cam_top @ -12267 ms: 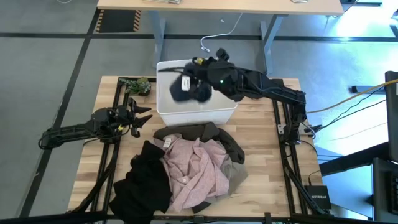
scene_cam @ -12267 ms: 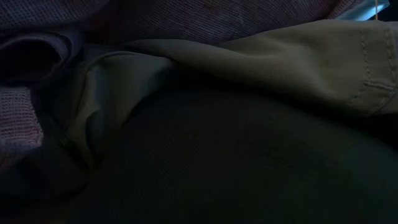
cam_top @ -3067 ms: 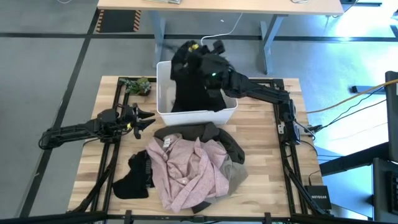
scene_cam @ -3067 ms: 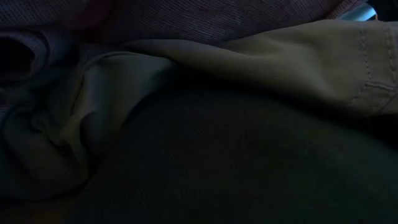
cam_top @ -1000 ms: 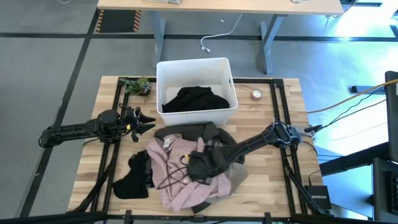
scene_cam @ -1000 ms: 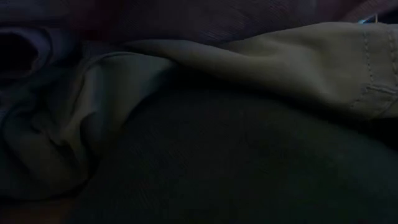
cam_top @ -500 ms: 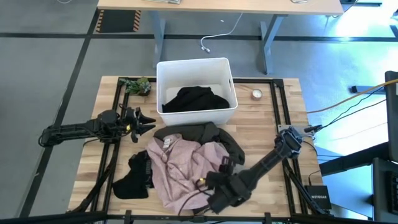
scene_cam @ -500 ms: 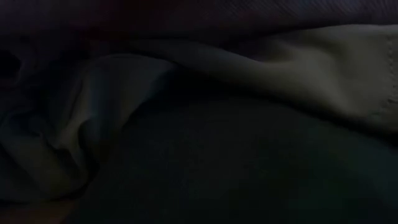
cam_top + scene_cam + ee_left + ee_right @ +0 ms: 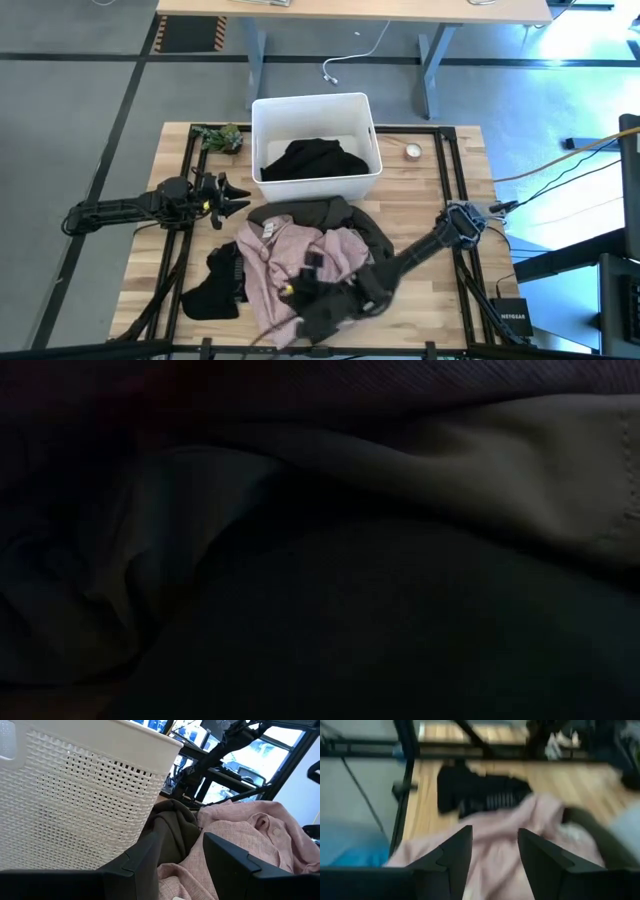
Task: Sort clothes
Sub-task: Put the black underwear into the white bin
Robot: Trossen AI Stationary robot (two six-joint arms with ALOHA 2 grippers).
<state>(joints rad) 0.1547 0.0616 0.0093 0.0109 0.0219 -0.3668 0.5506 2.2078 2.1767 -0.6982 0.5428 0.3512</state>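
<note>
well, the wooden table (image 9: 420,215) carries a white bin (image 9: 315,140) at its far side, with a black garment (image 9: 312,158) lying inside. nearer the front edge sits a heap of clothes: a pink shirt (image 9: 290,262) on top, an olive-brown garment (image 9: 345,215) curling around its far side, and a black piece (image 9: 215,285) beside it on the left. the right gripper (image 9: 300,292) hangs low over the pink shirt, fingers apart. the left gripper (image 9: 232,192) waits near the bin's left corner, fingers spread.
</note>
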